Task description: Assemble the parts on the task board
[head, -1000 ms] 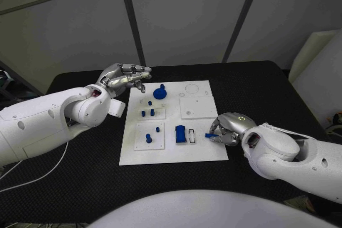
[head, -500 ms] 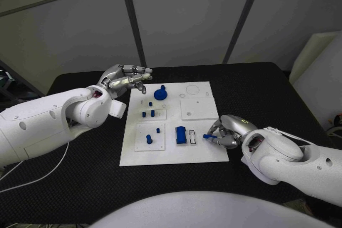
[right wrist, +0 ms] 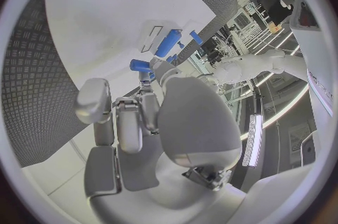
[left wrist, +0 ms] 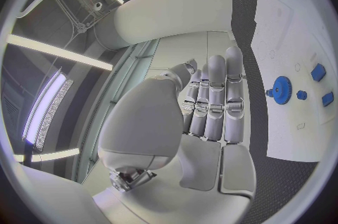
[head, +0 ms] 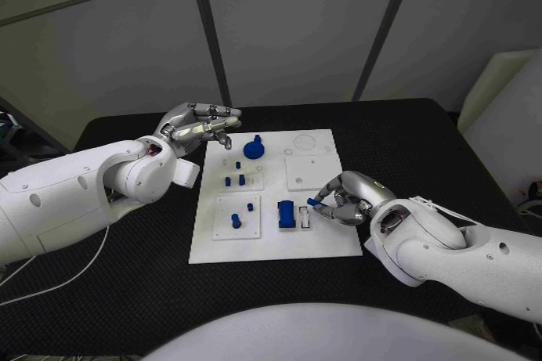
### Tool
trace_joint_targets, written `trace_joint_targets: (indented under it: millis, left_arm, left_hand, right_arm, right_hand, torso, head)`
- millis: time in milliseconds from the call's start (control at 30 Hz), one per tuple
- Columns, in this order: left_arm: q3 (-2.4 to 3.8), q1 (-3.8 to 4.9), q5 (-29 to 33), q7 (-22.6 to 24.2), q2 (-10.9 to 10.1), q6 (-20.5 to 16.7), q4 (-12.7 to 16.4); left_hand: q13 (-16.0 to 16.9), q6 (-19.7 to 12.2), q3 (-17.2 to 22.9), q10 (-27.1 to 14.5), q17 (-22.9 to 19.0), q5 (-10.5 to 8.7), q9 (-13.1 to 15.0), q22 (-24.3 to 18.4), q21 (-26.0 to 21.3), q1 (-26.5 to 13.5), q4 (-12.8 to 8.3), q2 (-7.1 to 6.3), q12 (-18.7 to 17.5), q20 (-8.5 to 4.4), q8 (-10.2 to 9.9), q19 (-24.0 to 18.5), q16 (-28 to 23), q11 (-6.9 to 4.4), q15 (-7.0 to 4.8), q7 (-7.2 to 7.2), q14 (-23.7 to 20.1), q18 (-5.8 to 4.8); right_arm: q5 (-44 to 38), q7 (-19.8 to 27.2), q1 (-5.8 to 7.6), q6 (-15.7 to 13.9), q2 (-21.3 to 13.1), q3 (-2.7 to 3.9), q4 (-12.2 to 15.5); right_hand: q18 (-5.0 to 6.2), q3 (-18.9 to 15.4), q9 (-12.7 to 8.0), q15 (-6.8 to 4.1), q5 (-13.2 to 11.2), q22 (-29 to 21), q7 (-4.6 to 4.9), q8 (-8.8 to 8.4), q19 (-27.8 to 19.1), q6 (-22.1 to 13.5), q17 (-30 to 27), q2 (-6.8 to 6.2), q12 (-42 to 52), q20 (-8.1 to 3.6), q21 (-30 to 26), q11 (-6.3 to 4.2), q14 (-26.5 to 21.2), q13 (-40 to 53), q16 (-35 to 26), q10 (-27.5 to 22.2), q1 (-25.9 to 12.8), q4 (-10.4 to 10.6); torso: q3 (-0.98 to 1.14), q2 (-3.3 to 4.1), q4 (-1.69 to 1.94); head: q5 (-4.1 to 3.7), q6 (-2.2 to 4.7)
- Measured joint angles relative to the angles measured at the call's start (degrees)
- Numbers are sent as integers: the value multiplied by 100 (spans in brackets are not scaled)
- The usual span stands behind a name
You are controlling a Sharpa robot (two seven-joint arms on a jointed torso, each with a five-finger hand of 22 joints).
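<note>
step: right hand (head: 345, 198) pinching a small blue plastic peg (head: 315, 203) above the flat white task board (head: 322, 247), beside the blue rectangular block (head: 287, 214). next, by judgement: line up peg with its socket, lower. left hand (head: 200, 124) empty, fingers loosely curled, off the board's far corner.

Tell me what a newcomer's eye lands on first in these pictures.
First, the white task board in the middle of the black table, dotted with small blue parts. Next, the right hand at the board's near right, pinching a small blue part just beside the blue block. Then the left hand, empty, fingers apart, poised over the board's far left corner near the blue gear.
</note>
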Motion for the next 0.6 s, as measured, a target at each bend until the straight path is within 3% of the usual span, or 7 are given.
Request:
trace_joint_targets:
  millis: [167,333,400,433,467,533,600]
  left_arm:
    - [0,0,0,-3,2,5,11]
    - [0,0,0,-5,4,10,20]
    - [0,0,0,-6,4,11,23]
    - [0,0,0,-7,3,12,24]
    - [0,1,0,-7,3,12,24]
    - [0,1,0,-8,3,13,25]
    - [0,1,0,-9,3,14,27]
  left_hand:
    - [0,0,0,0,0,0,0,0,0,0,0,0,0,0,0,0,0,0,0,0,0,0]
    - [0,0,0,0,0,0,0,-1,0,0,0,0,0,0,0,0,0,0,0,0,0,0]
    - [0,0,0,0,0,0,0,-1,0,0,0,0,0,0,0,0,0,0,0,0,0,0]
    - [0,0,0,0,1,0,0,-1,0,0,0,0,0,0,0,0,0,0,0,0,0,0]
    - [0,0,0,0,0,0,0,-1,0,0,0,0,0,0,0,0,0,0,0,0,0,0]
    - [0,0,0,0,1,0,0,-1,0,0,0,0,0,0,0,0,0,0,0,0,0,0]
    - [0,0,0,0,1,0,1,-1,0,0,0,0,0,0,0,0,0,0,0,0,0,0]
  right_arm:
    - [190,-7,5,152,154,4,-152]
    - [394,-57,7,484,282,4,-266]
    - [446,-84,7,584,312,4,-292]
    - [475,-102,7,638,331,4,-304]
    - [494,-117,7,675,344,4,-312]
    - [519,-144,7,729,363,4,-323]
    - [534,-173,7,776,378,4,-331]
  right_hand:
    - [0,-34,1,0,28,0,7,53,0,9,0,-23,0,0,0,-10,0,-5,0,10,-289,108]
    - [0,-161,8,0,371,4,16,132,0,44,0,-35,0,0,0,-10,0,-4,0,11,-630,287]
    - [0,-201,288,-14,403,11,4,170,0,73,0,-54,0,0,0,-29,-13,-4,0,30,-703,328]
    - [0,-222,630,-31,403,16,4,184,0,73,0,-53,0,0,0,-29,-8,-4,0,30,-726,349]
    - [0,-239,639,-41,403,19,4,217,7,74,0,-53,0,-7,0,-30,1,-4,1,31,-769,365]
    - [1,-262,908,-41,424,22,-26,234,21,106,0,-55,0,-21,0,-50,2,-4,28,51,-801,389]
    - [1,-281,1044,-41,438,29,-35,271,21,122,0,-75,8,-21,0,-50,2,-4,32,51,-839,409]
  torso:
    - [-5,1,3]
    - [0,3,5]
    - [2,3,3]
    - [2,3,3]
    - [2,3,0]
    - [2,2,-4]
    - [2,-1,-5]
  head:
    - [13,-9]
    - [38,-27]
    - [40,-34]
    - [40,-36]
    - [40,-39]
    - [40,-42]
    - [40,-43]
